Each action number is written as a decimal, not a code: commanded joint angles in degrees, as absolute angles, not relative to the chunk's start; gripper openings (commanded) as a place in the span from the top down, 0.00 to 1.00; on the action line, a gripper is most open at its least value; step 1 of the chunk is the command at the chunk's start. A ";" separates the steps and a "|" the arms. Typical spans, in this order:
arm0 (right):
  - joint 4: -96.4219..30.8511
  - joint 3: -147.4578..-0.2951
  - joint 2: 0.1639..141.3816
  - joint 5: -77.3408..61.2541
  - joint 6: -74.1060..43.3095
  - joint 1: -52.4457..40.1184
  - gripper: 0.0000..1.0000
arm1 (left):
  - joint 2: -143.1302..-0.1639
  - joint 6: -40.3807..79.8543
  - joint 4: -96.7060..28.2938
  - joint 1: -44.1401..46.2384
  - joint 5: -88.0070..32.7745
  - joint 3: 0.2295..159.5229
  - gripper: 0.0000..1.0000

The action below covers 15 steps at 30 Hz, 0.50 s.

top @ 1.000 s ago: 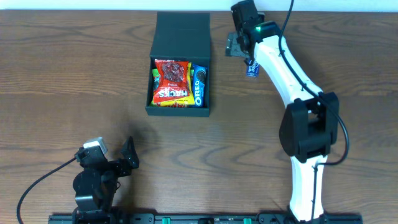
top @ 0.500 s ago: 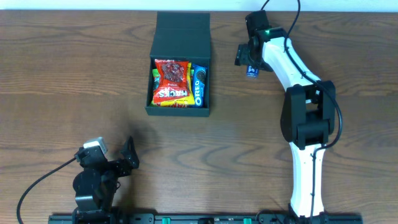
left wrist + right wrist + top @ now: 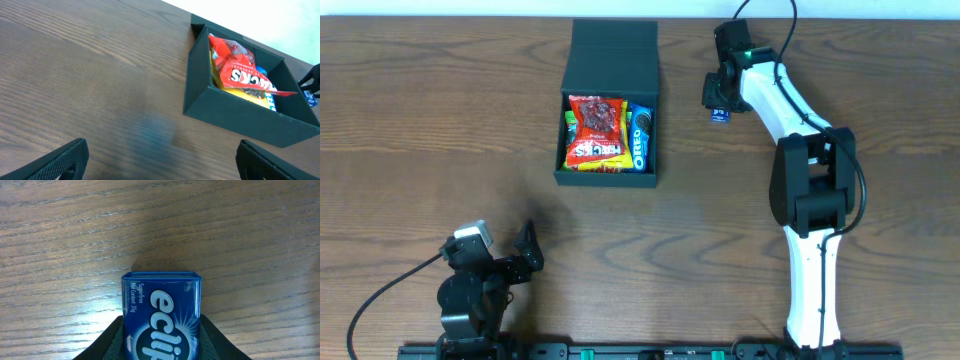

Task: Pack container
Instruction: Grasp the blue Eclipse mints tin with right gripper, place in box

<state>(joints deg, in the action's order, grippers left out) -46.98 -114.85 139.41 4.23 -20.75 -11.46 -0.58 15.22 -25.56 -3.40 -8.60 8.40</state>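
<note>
Between my right claw [image 3: 718, 104], gripping a blue tin [image 3: 161, 315] near the far edge, and the container [image 3: 613, 55], the bench [image 3: 440, 120] is bare wood. Packets [image 3: 597, 130] crowd the container's well. Open wood surrounds my left claw [image 3: 527, 255] by the near edge.

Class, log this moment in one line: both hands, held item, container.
left hand: open, empty | right hand: shut on Eclipse tin, outside container | container: lid open, snack packets inside
</note>
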 commanded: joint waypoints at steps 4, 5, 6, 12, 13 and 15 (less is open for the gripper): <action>-47.53 -116.92 136.11 -3.62 -20.51 -11.62 0.74 | -0.25 15.44 -25.85 -3.73 -8.54 7.38 0.05; -47.55 -117.64 134.61 -4.47 -20.53 -12.14 0.75 | -0.25 15.44 -25.85 -3.73 -8.56 7.38 0.05; -47.53 -118.08 132.94 -4.95 -20.56 -12.82 0.75 | -0.25 15.44 -25.85 -3.73 -8.54 7.38 0.05; -49.32 -118.19 124.22 -4.99 -20.53 -19.92 0.75 | -0.25 15.44 -25.85 -3.73 -8.54 7.38 0.05; -50.06 -118.19 123.70 -4.99 -20.53 -21.43 0.74 | -0.25 15.44 -25.85 -3.73 -8.54 7.38 0.05; -51.99 -118.17 123.63 -4.99 -20.78 -24.67 0.75 | -0.25 15.44 -25.85 -3.73 -8.54 7.38 0.05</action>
